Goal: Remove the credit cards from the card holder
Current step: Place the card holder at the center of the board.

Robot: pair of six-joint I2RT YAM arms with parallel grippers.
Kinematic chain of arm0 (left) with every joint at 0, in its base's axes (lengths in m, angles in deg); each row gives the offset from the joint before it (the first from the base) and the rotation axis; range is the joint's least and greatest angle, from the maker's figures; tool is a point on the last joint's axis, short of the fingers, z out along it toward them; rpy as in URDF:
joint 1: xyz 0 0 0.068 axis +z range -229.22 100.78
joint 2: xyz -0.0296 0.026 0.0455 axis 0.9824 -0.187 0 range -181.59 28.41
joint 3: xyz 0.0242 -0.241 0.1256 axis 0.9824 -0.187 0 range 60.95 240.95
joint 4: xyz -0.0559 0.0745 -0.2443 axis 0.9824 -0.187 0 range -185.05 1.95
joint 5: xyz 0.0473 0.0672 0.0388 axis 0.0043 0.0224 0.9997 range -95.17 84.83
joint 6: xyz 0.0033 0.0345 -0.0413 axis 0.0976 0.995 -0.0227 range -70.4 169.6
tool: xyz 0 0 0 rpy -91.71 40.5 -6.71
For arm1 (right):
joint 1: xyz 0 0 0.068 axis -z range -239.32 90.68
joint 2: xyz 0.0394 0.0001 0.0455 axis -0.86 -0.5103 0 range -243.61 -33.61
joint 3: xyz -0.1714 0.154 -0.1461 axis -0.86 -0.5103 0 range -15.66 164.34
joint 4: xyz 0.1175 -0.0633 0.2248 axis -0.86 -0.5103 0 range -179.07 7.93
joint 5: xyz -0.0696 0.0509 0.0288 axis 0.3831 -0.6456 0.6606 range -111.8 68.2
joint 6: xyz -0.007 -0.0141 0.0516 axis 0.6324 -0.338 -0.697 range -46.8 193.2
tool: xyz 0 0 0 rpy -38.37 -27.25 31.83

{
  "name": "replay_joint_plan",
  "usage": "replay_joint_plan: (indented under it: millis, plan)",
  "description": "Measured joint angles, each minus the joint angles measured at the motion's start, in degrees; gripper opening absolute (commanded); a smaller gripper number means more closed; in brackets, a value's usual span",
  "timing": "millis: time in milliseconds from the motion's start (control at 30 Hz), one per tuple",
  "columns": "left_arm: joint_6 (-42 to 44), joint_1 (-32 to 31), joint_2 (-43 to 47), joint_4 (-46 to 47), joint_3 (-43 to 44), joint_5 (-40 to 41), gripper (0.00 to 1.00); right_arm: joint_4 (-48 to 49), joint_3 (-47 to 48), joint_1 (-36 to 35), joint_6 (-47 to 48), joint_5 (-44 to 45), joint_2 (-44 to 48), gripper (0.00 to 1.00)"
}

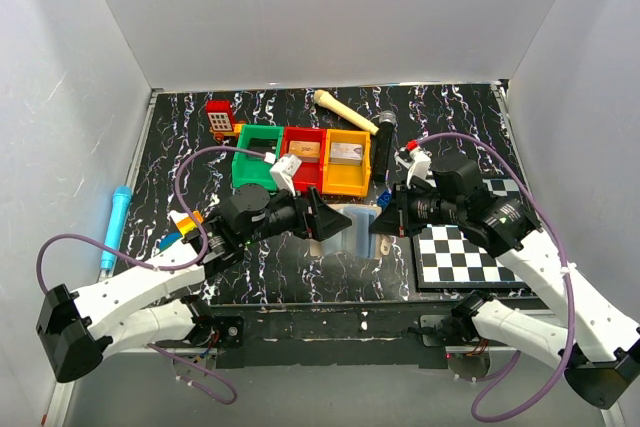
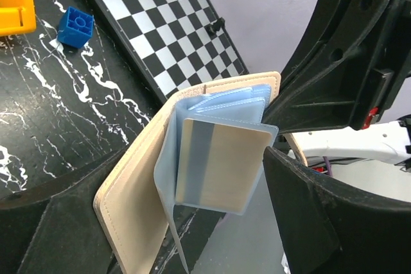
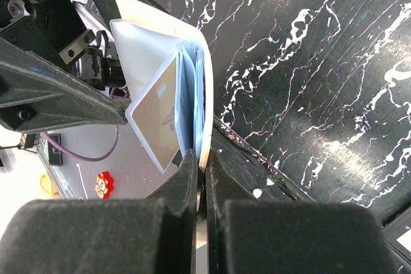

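Right gripper [image 3: 200,163], fingers pressed together, pinches the cream edge of the card holder [image 2: 138,178], which hangs open over the near edge of the black marbled table [image 1: 460,127]. Left gripper [image 1: 328,219] is spread wide on either side of the holder. A credit card [image 2: 225,165] sits in the holder's blue sleeve. White walls surround the table.

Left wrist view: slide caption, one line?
Cream-tan bifold card holder, pinched by the right gripper, fanned open inside the open left gripper, a cream credit card in its pale blue sleeve.

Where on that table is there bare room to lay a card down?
Bare tabletop between the blue pen and the green bin, and behind the checkerboard. Also bare beneath the card holder.
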Motion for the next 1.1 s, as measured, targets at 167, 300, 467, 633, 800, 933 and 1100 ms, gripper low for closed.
replay_joint_plan:
  millis: [167,300,467,633,800,933,1100]
  plan:
    - [1.4,-0.7,-1.5,-3.9,2.6,2.2,0.84,-0.3,0.0,0.0,0.0,0.4,-0.8,0.01]
    - [2.6,-1.3,-3.5,-7.2,5.7,4.5,0.86,-0.3,0.2,0.0,0.0,1.2,-1.4,0.01]
    - [3.3,-1.8,-4.5,-9.3,7.1,6.7,0.88,-0.4,0.3,0.0,0.0,2.0,-1.6,0.01]
    - [4.2,-2.9,-5.6,-12.3,9.2,9.4,0.89,-0.9,0.7,0.0,-0.1,2.9,-2.2,0.01]
    - [4.5,-4.0,-6.6,-14.1,10.6,12.3,0.98,-1.9,1.1,-0.3,-0.4,3.5,-2.7,0.01]
    - [4.5,-4.2,-6.1,-15.0,10.6,13.6,0.98,-2.3,1.4,-0.4,-0.6,3.9,-2.7,0.01]
    - [4.5,-4.2,-5.7,-15.0,10.6,13.7,0.98,-2.3,1.4,-0.4,-0.9,4.0,-2.8,0.01]
